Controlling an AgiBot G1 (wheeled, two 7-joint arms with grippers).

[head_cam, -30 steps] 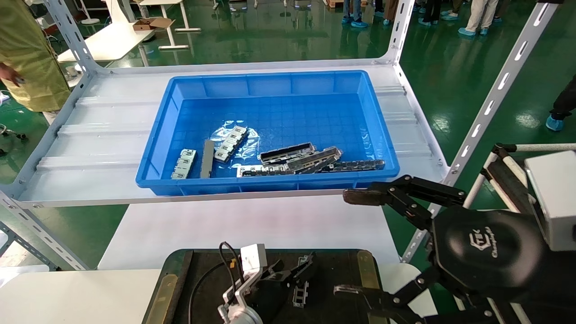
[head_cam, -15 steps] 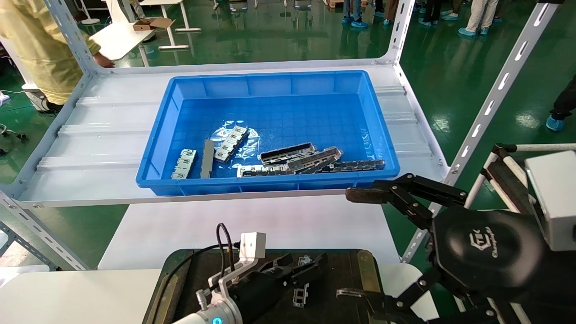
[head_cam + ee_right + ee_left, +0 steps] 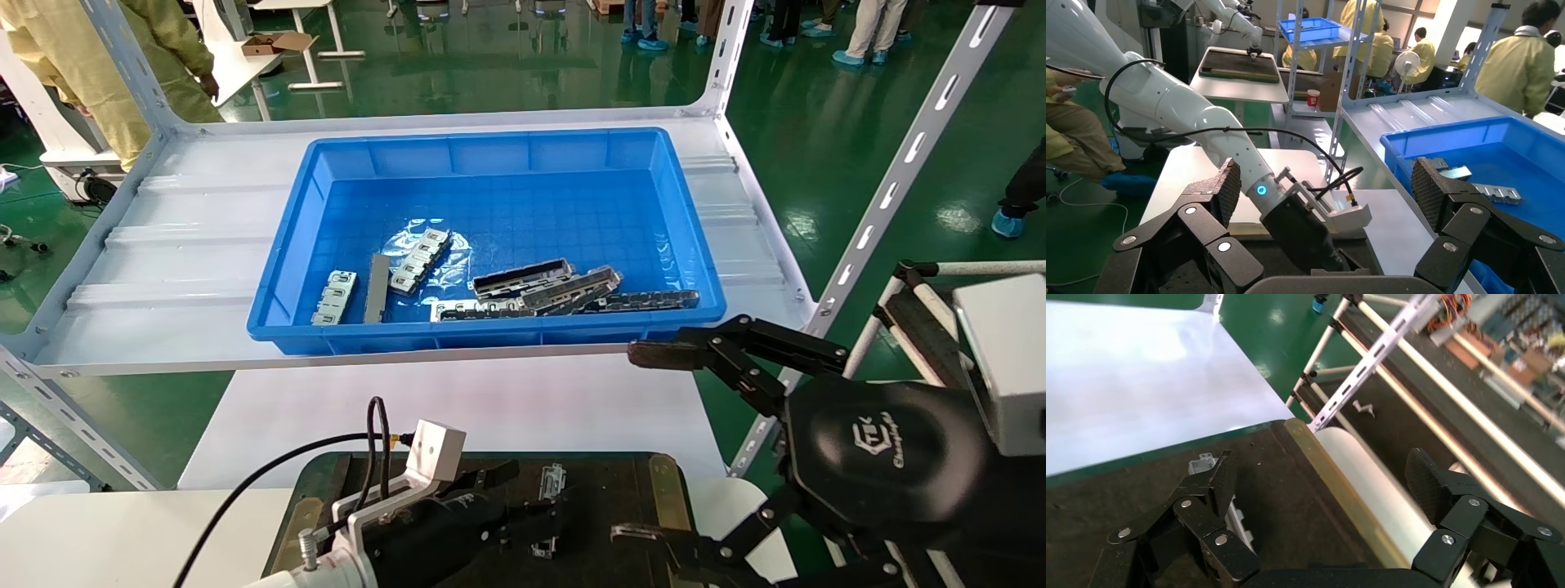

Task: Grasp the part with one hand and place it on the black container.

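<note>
Left tool [image 3: 523,498] withdrawn, spread wide, part [image 3: 553,480] on black container [image 3: 666,490], right tool [image 3: 654,445] wide.

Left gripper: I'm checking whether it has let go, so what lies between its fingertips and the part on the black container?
Head view: only air separates the open left gripper from the part, which lies flat on the black container, well below the fingertips and partly hidden behind a finger.

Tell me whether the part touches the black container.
Touching. Left wrist view shows the part lying on the black container below the open left gripper.
</note>
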